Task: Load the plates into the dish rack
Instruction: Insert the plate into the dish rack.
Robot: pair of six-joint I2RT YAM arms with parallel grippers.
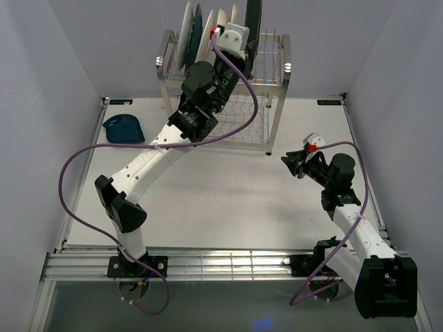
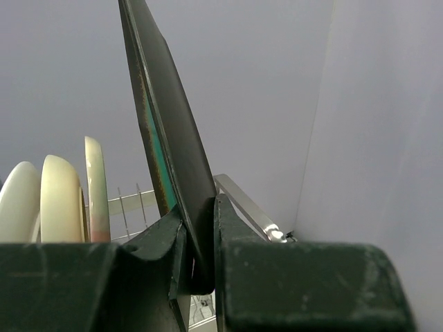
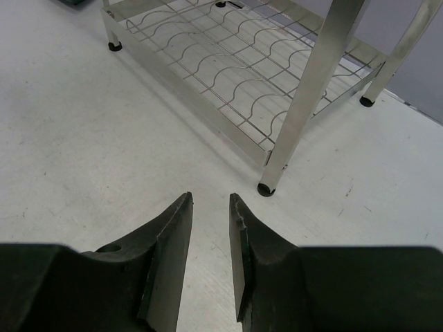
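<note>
Your left gripper [image 2: 201,259] is clamped tight on the edge of the square green plate [image 2: 173,138], held upright over the top tier of the dish rack [image 1: 280,69], beside the slotted plates [image 2: 61,200]. Step in hand: slotting it. The next move calls for lowering it squarely between wires before release. Your right gripper [image 3: 211,228] stands partly open and empty, and the small dark blue plate [image 1: 123,128] lies on the table [image 1: 228,200].

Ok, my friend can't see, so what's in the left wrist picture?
The left gripper pinches the bottom edge of a dark-rimmed green plate standing on edge, leaning left. Three pale plates stand in the dish rack at lower left, against plain grey walls.
</note>
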